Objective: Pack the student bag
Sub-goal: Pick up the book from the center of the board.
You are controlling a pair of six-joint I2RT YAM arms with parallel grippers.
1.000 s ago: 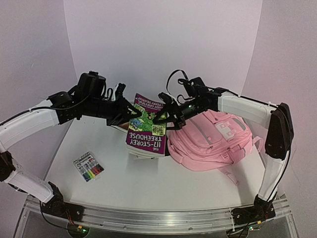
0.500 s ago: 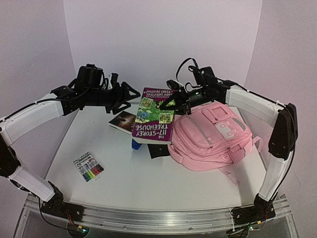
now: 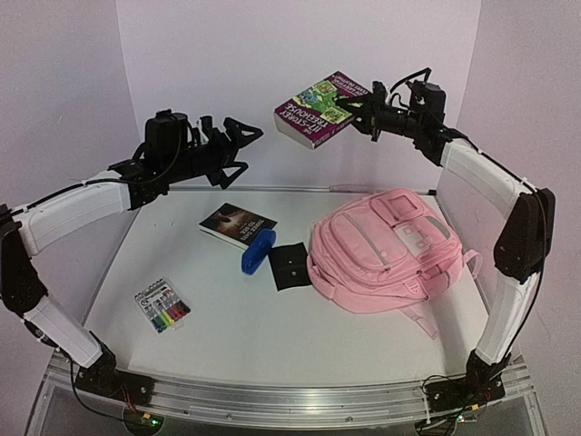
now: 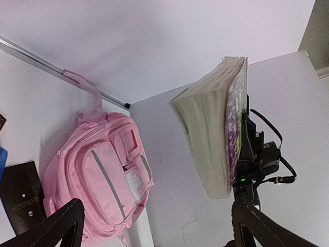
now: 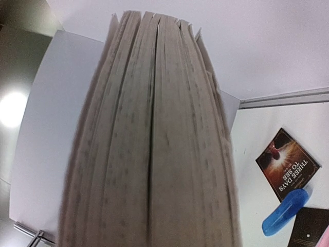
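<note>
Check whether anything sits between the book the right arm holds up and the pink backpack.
Nothing visible does. The right gripper, jaws shut on the book, holds it in open air above the far side of the table; the student bag lies below, nothing on top of it.

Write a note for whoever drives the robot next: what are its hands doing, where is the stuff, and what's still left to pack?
Hands: the left gripper is open and empty, up in the air on the left. The right gripper is shut on the purple book, held high over the back of the table.
Things: the pink backpack lies on the right of the table. Left of it are a black square, a blue thing and a dark book. The markers are front left.
Done: purple book picked up.
Left: put it in the backpack, then the rest. I can't tell if a pocket is open.
</note>
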